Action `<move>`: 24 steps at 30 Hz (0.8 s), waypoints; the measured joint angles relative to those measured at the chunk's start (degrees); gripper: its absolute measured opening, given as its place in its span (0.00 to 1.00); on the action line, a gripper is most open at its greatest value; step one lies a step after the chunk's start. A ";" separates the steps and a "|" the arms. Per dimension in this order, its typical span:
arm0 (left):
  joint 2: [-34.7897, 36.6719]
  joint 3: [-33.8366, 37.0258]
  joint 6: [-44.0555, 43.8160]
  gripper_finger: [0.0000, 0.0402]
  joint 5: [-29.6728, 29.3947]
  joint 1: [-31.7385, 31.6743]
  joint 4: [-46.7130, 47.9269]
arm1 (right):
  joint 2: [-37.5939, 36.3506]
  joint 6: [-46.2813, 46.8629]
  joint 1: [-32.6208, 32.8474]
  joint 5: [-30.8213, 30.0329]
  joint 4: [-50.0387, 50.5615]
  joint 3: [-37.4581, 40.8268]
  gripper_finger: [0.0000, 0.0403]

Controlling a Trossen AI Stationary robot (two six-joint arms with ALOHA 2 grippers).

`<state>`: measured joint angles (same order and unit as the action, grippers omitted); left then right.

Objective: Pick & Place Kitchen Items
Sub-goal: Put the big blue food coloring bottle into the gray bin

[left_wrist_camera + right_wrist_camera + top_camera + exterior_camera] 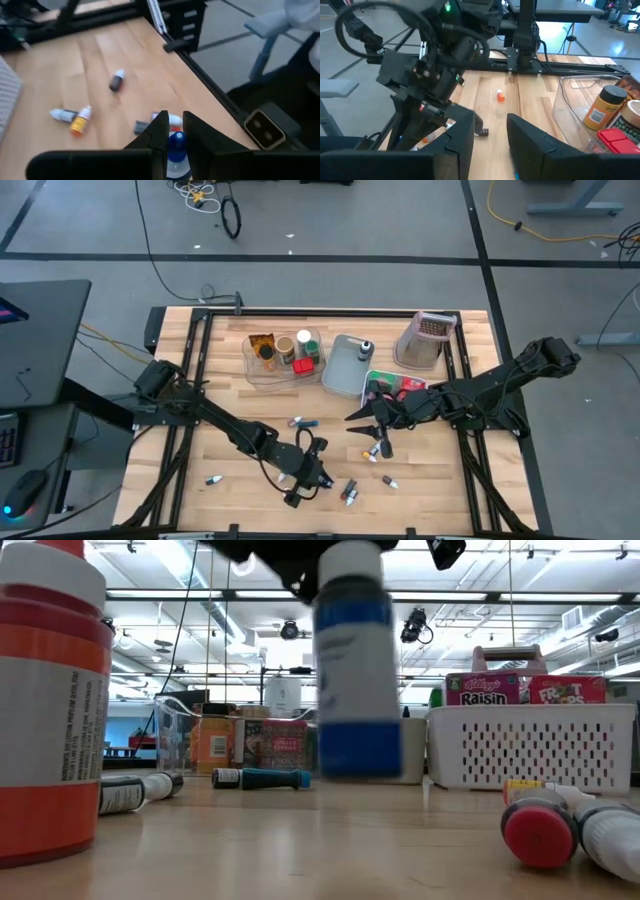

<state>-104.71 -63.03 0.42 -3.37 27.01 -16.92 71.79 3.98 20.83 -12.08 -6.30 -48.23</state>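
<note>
Fingers [159,134] of left gripper [174,131] closing round small white plastic bottle with blue label and cap [176,150], lower centre of high view, lifting clear in low view. Looking light, rigid, slick; gripping mid-body safest. Right gripper [490,131] part-open, holding nothing, hovering centre-right.

Blue-capped bottle [355,660]: blurred in the low view, its top hidden by dark fingers; in the left wrist view its lower body runs off the edge.
Orange-banded bottle [50,700]: cut off by the low view's left edge.
Red-capped bottle [540,825]: label too blurred to read.
Left end effector [300,492]: its tip too small to make out from above.
</note>
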 joint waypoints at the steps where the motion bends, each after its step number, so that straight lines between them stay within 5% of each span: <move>1: 0.12 -0.75 -0.02 0.11 -0.04 -0.37 0.57 | 0.00 0.08 -0.01 0.00 0.07 0.00 0.30; 11: 4.62 -8.61 1.06 0.11 -14.54 -9.03 11.75 | -6.31 6.82 1.43 6.24 13.27 0.00 0.30; 19: 4.86 -12.39 0.64 0.12 -11.86 -22.71 13.22 | -12.59 11.05 7.03 -17.14 30.11 1.09 0.30; 24: 4.46 -13.27 0.53 0.11 -6.93 -31.97 12.29 | -14.36 10.17 7.53 -23.08 31.60 2.77 0.30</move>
<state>-100.25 -76.30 0.95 -10.29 -4.97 -4.63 57.43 14.14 28.36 -35.15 25.31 -45.45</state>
